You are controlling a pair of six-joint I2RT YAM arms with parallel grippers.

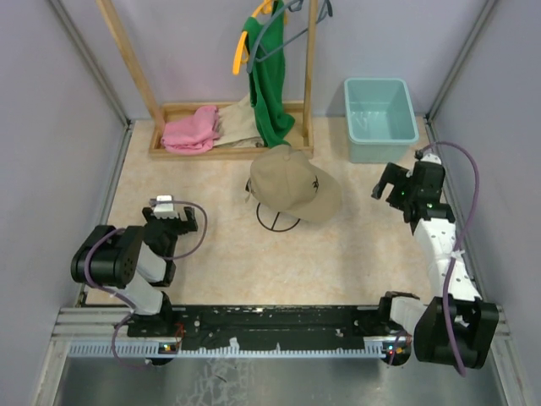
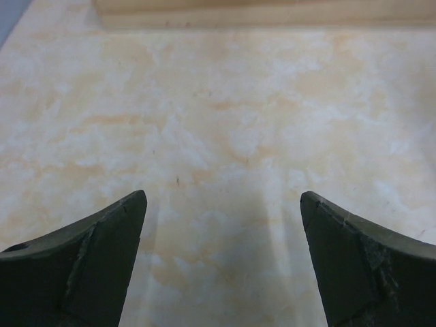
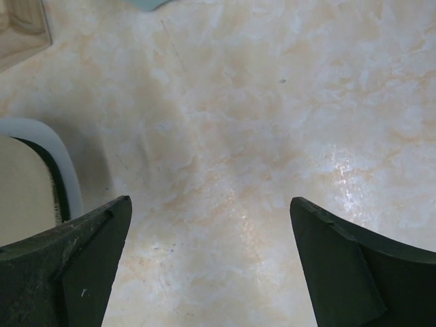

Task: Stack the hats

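Dark fingers (image 2: 102, 252) of the left tool (image 2: 223, 204) are filling the bottom of its wrist view, standing wide apart and holding nothing, with only bare tabletop (image 2: 225, 122) lying between and ahead of them. The right tool (image 3: 210, 201) is likewise gaping wide and carrying nothing.

Just off the right tool's left finger, a tan cap (image 1: 296, 182) is sitting crown-up as the top of a single pile. A pale rim (image 3: 30, 129) with a dark line inside it is peeking out along the tan fabric there, and from above a thin black loop is poking out beneath the pile on the side facing the arms. The pile is lying only slightly ahead of the left tool and off to its right.

By my reading the stacking is looking finished or close to it. No loose hat is lying anywhere on the tabletop, and neither tool is touching the pile. How many hats are sitting under the tan one cannot be counted.

A small dark mark is showing on the tan crown, too small to read, and nothing else is carrying legible writing.

Beyond the right tool a teal bin (image 1: 378, 118) is standing. Far ahead of the left tool a wooden rack (image 1: 228, 148) is holding a pink cloth (image 1: 190, 128), with a green shirt (image 1: 269, 93) hanging from an orange hanger (image 1: 245, 42).
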